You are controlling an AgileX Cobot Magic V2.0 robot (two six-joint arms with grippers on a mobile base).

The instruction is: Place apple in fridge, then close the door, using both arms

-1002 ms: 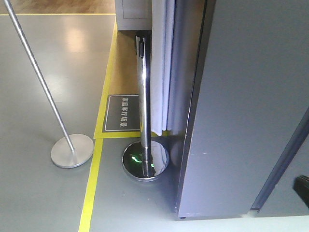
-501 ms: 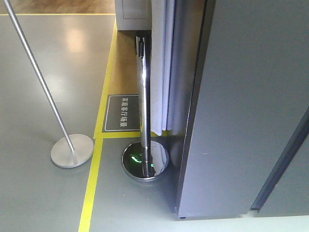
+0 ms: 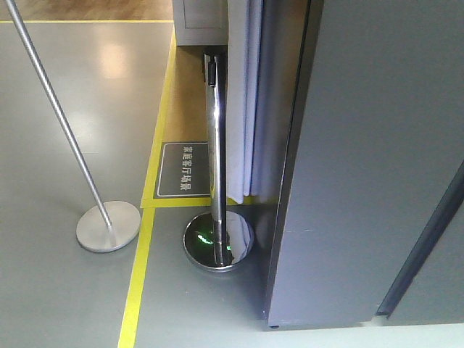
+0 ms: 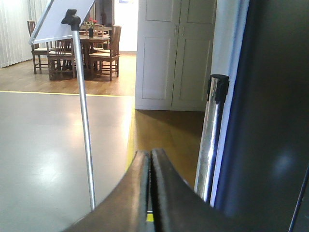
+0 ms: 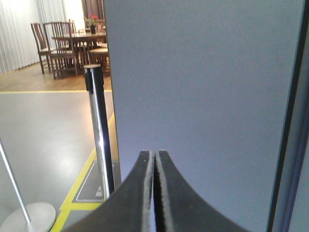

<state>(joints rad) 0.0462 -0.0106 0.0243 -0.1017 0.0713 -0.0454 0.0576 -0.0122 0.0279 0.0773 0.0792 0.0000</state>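
Note:
The apple is out of view in every frame. A tall dark grey body that I take for the fridge [image 3: 362,159] fills the right of the front view; only its outside shows, no white interior. A dark seam [image 3: 424,239] separates it from a narrower grey panel at the far right, and I cannot tell whether that panel is the door. My left gripper [image 4: 150,152] is shut and empty, pointing level beside the grey wall [image 4: 270,121]. My right gripper [image 5: 155,152] is shut and empty, close to the flat grey face [image 5: 203,77]. Neither gripper appears in the front view.
A chrome stanchion post [image 3: 215,167] on a round base [image 3: 218,241] stands just left of the grey body. A thinner pole [image 3: 61,123] with a disc foot [image 3: 108,225] holds a tilted board [image 4: 65,17]. Yellow floor tape [image 3: 138,275], a white curtain [image 3: 245,101], white doors [image 4: 174,53].
A black shape at the front view's lower right edge one second ago has left the view. Everything else stays still.

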